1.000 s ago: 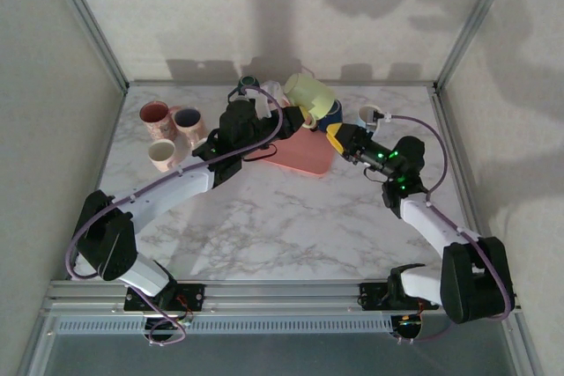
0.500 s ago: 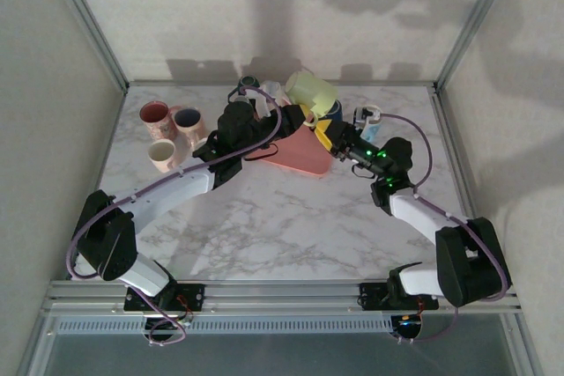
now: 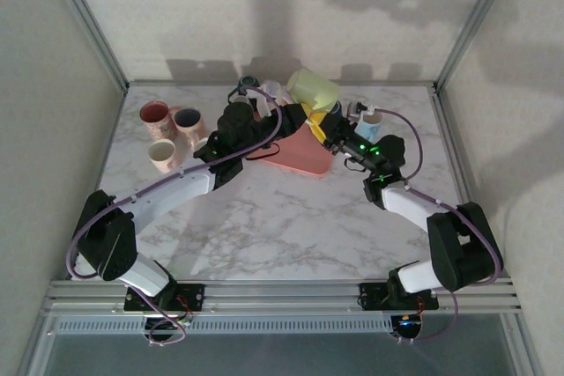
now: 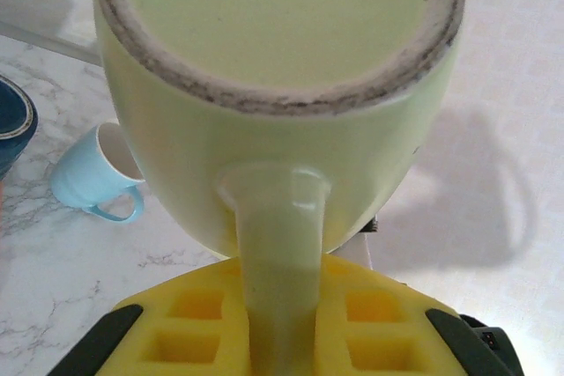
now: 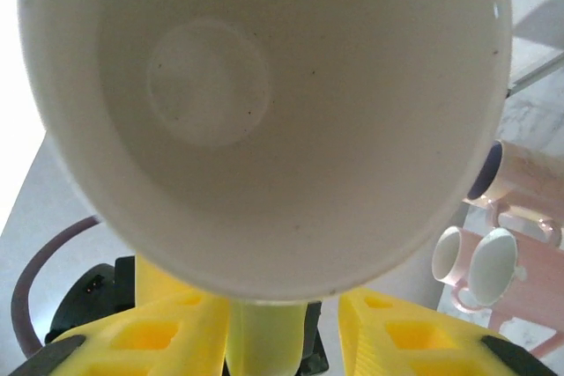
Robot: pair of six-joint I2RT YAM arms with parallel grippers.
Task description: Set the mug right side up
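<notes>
The mug (image 3: 313, 90) lies sideways in the air. Its mouth faces the right gripper (image 5: 284, 328), half open around the handle (image 4: 275, 244). Its base faces the left gripper (image 4: 280, 314), clamped on that handle.

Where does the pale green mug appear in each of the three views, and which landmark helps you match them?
Top external: the pale green mug is at upper centre, just right of the middle.
Left wrist: the mug is at top centre, base towards the camera, handle pointing down.
Right wrist: the mug is at top centre, open mouth towards the camera.
Landmark: the light blue mug lies right of it from above, and at the left in the left wrist view.
</notes>
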